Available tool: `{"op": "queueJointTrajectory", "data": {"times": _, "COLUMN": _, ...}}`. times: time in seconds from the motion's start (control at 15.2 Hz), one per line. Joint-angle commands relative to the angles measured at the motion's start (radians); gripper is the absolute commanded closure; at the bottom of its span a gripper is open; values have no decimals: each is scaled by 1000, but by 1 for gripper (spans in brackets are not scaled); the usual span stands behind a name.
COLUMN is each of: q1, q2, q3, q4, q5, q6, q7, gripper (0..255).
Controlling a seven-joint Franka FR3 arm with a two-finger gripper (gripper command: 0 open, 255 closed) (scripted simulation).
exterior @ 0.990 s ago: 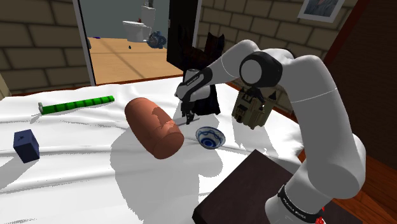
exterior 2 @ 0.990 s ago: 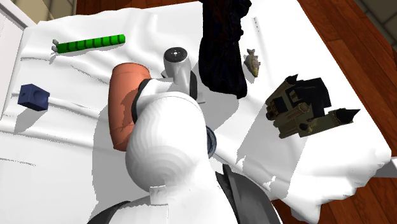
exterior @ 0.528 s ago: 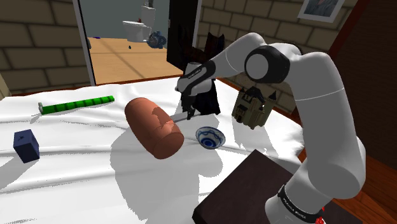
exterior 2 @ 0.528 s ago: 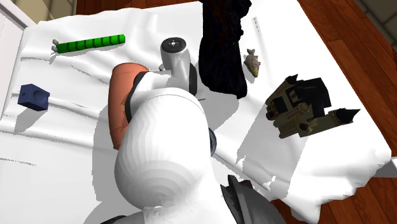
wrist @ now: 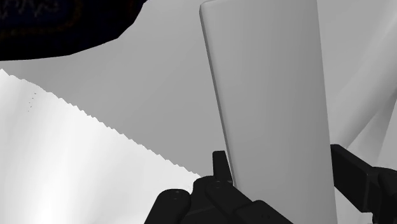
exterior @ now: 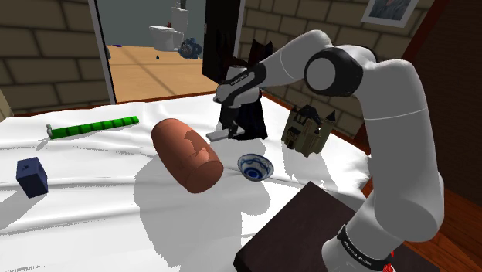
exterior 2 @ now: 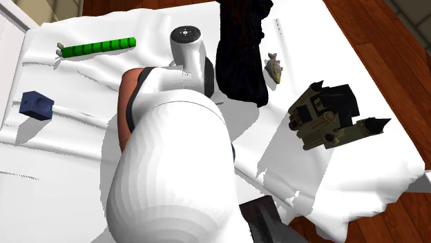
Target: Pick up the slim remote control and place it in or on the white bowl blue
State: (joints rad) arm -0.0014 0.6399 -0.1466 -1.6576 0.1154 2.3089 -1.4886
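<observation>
Raised since a second ago: the pincer [exterior: 225, 131] now hangs higher above the white sheet [exterior: 93, 209], clamped on the grey remote [wrist: 267, 102], which juts out past its fingers. The blue-patterned bowl [exterior: 254, 165] sits below, nearer the stand, with a brown cylinder [exterior: 185, 153] just beside it. Bare sheet lies toward the shoulder view's left.

A white-sheeted table [exterior: 93, 209] is carrying a green rod [exterior: 96, 126], a blue cube [exterior: 32, 175] and a reddish cylinder [exterior: 186, 154]. A blue-and-white bowl [exterior: 254, 166] is sitting just beside the cylinder.
</observation>
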Motion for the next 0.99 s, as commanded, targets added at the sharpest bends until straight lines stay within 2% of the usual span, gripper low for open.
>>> {"op": "queueJointTrajectory", "data": {"times": 0.0, "q1": 1, "q2": -19, "q3": -2, "q4": -4, "q5": -3, "q6": -15, "q7": 1, "gripper": 255}}
{"op": "queueJointTrajectory", "data": {"times": 0.2, "q1": 3, "q2": -41, "q3": -5, "q4": 0, "q5": -7, "q6": -41, "q7": 3, "gripper": 255}}
{"op": "queueJointTrajectory", "data": {"times": 0.53, "q1": 17, "q2": -220, "q3": -19, "q4": -296, "q5": -20, "q6": 77, "q7": -9, "gripper": 255}}
{"op": "queueJointTrajectory", "data": {"times": 0.92, "q1": 27, "q2": -415, "q3": -40, "q4": -597, "q5": -49, "q6": 186, "q7": -14, "gripper": 255}}
